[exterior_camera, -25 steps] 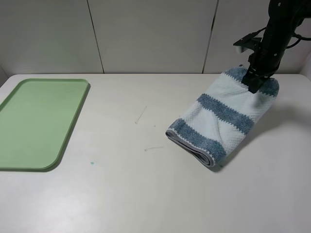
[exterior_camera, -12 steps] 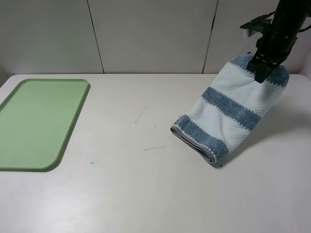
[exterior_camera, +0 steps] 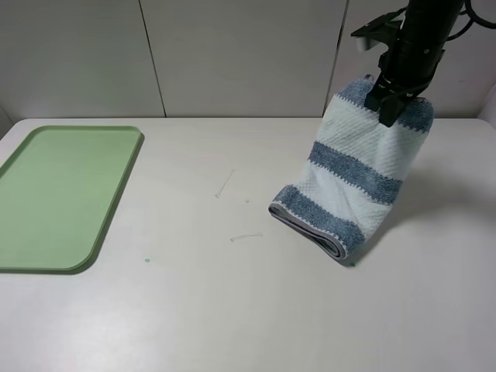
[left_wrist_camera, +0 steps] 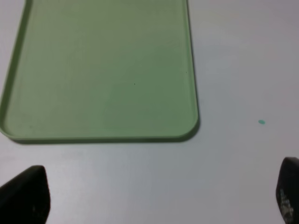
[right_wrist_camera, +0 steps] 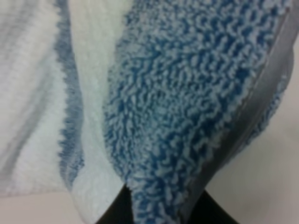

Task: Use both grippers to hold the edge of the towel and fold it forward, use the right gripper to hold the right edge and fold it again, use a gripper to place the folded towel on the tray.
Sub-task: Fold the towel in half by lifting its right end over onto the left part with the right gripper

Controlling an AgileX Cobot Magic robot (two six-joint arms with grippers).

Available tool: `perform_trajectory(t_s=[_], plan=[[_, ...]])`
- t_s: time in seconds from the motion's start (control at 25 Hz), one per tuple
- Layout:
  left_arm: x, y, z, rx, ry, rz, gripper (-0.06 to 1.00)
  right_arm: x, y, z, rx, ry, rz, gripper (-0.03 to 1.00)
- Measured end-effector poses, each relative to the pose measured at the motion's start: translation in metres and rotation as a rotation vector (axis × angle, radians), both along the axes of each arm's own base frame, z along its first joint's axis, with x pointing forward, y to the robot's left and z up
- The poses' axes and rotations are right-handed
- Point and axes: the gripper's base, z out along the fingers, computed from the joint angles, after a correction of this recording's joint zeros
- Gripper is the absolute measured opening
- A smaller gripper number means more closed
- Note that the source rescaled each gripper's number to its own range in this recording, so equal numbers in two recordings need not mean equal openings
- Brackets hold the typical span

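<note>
Across the whole high view, a white table [exterior_camera: 232, 325], same as in the earlier pictures. At its left side, the light-green tray [exterior_camera: 62, 194], flat on the surface, in the same place as one second ago; seen also from the left wrist, close under that camera.

Well apart from the tray, at the right side, the towel [exterior_camera: 353, 174], folded, with blue and pale stripes. Hangs slanted from its upper blue stripe, the lower folded end resting on the table. Was lower and more spread one second ago; raised higher since then, and in the last half second carried a little to the left, toward the middle. Lower end in nearly the same spot as before. Not yet on the tray.

At the top of the towel, the right gripper [exterior_camera: 387, 108], closed tight on the upper blue stripe. Higher than one second ago, more to the left than half a second ago.

Over the table near a rounded corner of the tray, the left gripper [left_wrist_camera: 156, 198], jaws far apart, gripping nothing.

Beside the pinched blue pile, the edge of the towel [right_wrist_camera: 254, 112], a thin grey hem.

Near the tray corner, a teal speck [exterior_camera: 147, 260], unmoved; toward the middle, faint scratches [exterior_camera: 225, 184].
</note>
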Motion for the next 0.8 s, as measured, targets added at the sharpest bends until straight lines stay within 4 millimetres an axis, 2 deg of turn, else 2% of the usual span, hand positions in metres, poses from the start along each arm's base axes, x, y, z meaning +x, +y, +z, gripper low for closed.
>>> perform_trajectory(t_s=[0.2, 0.44, 0.8], plan=[[0.0, 0.0, 0.0, 0.0, 0.0, 0.0, 0.97, -0.005, 0.019, 0.0, 0.0, 0.001, 0.039, 0.09], [0.0, 0.0, 0.0, 0.0, 0.0, 0.0, 0.97, -0.017, 0.039, -0.01, -0.012, 0.039, 0.094, 0.09], [0.0, 0.0, 0.0, 0.0, 0.0, 0.0, 0.97, -0.032, 0.052, -0.024, -0.022, 0.097, 0.134, 0.09]])
